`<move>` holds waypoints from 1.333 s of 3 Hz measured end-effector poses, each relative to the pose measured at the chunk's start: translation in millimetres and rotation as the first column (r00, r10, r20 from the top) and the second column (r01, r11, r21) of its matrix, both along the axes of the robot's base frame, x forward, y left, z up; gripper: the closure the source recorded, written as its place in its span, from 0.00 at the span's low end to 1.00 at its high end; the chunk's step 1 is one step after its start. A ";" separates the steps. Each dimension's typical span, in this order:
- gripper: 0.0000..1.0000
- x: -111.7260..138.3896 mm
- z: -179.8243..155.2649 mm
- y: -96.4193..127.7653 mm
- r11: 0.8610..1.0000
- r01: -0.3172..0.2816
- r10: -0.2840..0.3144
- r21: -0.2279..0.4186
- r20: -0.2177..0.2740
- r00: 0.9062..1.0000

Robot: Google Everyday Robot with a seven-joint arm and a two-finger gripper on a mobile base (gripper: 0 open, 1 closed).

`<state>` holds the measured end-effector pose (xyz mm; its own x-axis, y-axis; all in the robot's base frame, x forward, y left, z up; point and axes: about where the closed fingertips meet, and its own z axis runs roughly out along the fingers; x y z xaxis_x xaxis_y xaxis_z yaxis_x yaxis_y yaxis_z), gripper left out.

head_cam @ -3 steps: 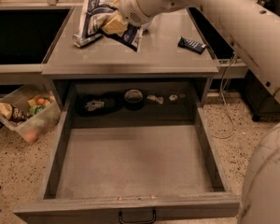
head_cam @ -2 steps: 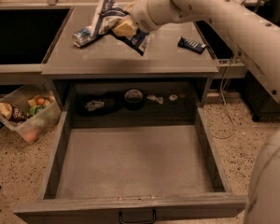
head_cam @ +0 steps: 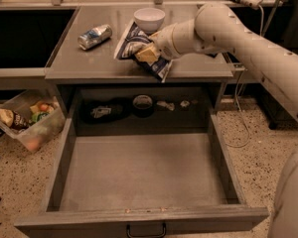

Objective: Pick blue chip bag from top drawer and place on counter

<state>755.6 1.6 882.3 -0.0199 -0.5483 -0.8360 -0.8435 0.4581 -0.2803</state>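
Observation:
The blue chip bag (head_cam: pixel 135 44), crumpled dark-blue and white foil, hangs just above the counter (head_cam: pixel 89 61), its lower corner over the front edge. My gripper (head_cam: pixel 150 52) is shut on the blue chip bag near its middle, with the arm reaching in from the right. The top drawer (head_cam: pixel 139 170) is pulled fully open below the counter and its floor is bare. Its small dark handle (head_cam: pixel 146 230) shows at the bottom edge.
A white bowl (head_cam: pixel 149 19) stands at the back of the counter, right behind the bag. A crushed silver-blue can (head_cam: pixel 95 36) lies on the counter's left. Dark items (head_cam: pixel 142 104) sit on the shelf behind the drawer. A clear bin of snacks (head_cam: pixel 27 120) stands on the floor, left.
The arm and bag have shifted, now showing the bowl and can. My gripper has carried the bag to the right and closer to the counter's front edge.

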 end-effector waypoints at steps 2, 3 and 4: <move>0.81 0.9 -18.7 -2.4 1.000 -0.006 0.007 0.021 -0.059 0.998; 0.58 0.9 -18.7 -2.4 1.000 -0.006 0.007 0.021 -0.059 0.998; 0.35 0.9 -18.7 -2.4 1.000 -0.006 0.007 0.021 -0.059 0.998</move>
<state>756.5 -0.8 863.6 -0.0662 -0.5313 -0.8446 -0.8613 0.4577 -0.2204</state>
